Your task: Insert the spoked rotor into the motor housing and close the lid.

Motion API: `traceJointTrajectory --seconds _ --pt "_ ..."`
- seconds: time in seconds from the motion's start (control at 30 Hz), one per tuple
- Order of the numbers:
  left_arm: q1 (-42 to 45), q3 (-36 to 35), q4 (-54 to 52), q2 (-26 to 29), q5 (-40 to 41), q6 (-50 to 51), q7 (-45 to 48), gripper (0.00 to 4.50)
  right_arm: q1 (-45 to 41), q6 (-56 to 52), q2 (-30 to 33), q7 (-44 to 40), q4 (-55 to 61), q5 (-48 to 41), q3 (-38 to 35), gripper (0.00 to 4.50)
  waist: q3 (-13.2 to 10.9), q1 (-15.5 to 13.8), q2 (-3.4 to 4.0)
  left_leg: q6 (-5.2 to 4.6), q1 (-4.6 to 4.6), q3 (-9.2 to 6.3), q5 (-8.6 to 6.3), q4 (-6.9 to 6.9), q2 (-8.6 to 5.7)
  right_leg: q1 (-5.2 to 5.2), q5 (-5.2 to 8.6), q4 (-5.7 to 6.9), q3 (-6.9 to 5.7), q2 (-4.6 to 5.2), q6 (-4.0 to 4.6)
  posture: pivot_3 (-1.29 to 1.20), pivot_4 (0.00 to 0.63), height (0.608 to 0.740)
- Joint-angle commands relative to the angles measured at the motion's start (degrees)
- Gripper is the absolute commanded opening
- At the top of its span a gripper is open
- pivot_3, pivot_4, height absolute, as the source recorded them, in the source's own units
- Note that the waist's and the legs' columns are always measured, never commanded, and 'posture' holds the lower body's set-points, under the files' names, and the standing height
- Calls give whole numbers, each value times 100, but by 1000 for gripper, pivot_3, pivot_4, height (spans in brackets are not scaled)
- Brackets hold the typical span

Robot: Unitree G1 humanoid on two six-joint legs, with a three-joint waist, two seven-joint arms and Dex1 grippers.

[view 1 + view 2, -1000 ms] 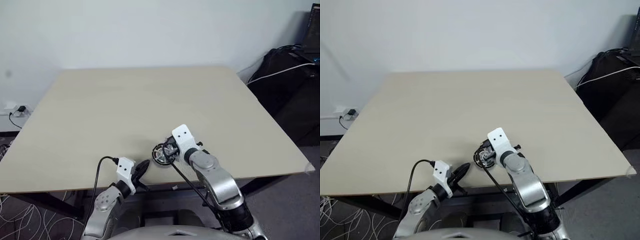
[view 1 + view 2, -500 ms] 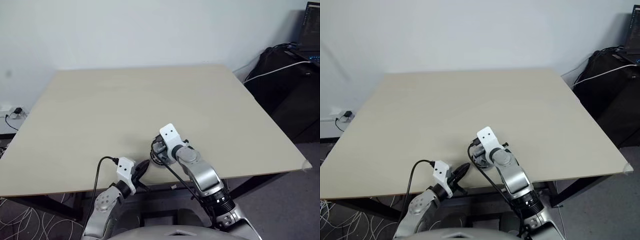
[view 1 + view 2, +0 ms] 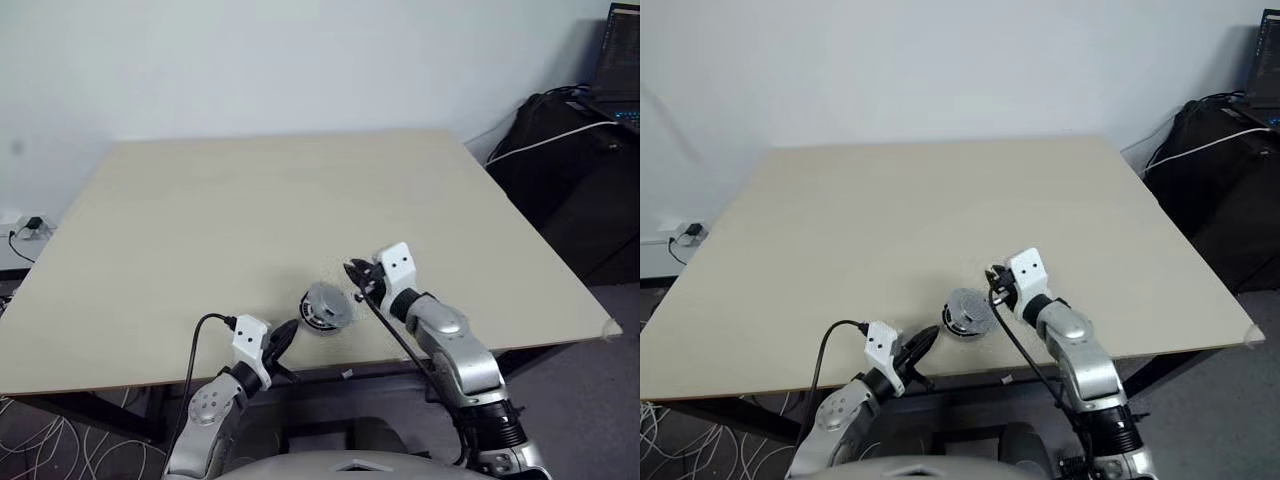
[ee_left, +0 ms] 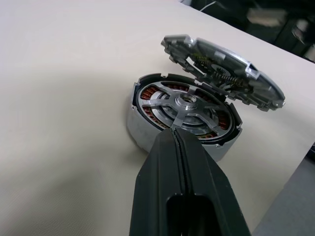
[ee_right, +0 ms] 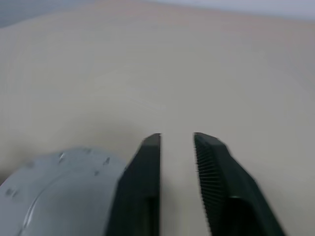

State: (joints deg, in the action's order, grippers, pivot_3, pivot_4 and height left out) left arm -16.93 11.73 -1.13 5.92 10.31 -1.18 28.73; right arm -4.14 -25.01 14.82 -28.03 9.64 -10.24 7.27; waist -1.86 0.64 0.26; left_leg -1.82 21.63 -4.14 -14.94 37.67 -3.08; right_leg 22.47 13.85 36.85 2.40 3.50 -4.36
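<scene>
Now we see the motor housing (image 4: 182, 118) sitting on the pale worktop (image 3: 250, 210), close to its near edge and between our two arms. Inside its ring of copper-brown windings lies the spoked rotor (image 4: 183, 105), its silver spokes and hub facing up. The lid (image 4: 224, 69) is tilted over the housing, one edge resting on the far side of the rim and the other raised, so the rotor shows beneath it; its underside carries dark and green parts. From the head cameras the lid's plain grey face covers most of the housing. Our left claw (image 4: 173, 135) has its black fingers pressed together, their tip just at the near rim of the housing; whether it touches we cannot tell. Our right claw (image 5: 176, 142) is spread with nothing between its fingers, hanging just beside the lid, apart from it
</scene>
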Motion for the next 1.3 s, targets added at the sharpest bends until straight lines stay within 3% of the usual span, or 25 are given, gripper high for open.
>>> traceJointTrajectory --seconds 0.03,0.27,0.73,1.3 --pt "68 -35 -257 22 111 -11 21 0 -24 102 113 -458 38 -362 -113 2232 0 -1 0 0 0 0 0 0 0 0 0 0 0 0 0 0 0 740" --pt "95 -57 -248 61 133 5 41 0 -171 -238 314 -1312 -204 -929 -3 4435 0 -9 0 0 0 0 0 4 -2 -2 -1 0 2 3 -1 0 0 740" --pt "71 -75 -302 94 153 -7 -65 0 -794 -668 416 -2049 -974 -954 517 4472 1 -21 -1 0 0 0 0 4 -4 -1 -17 -1 3 5 23 0 0 740" --pt "44 -96 -375 89 151 -3 -148 0 -1035 -485 487 -2159 -1461 -881 265 4472 1 -19 0 0 0 0 0 5 -5 -2 -20 0 2 4 23 0 0 740"
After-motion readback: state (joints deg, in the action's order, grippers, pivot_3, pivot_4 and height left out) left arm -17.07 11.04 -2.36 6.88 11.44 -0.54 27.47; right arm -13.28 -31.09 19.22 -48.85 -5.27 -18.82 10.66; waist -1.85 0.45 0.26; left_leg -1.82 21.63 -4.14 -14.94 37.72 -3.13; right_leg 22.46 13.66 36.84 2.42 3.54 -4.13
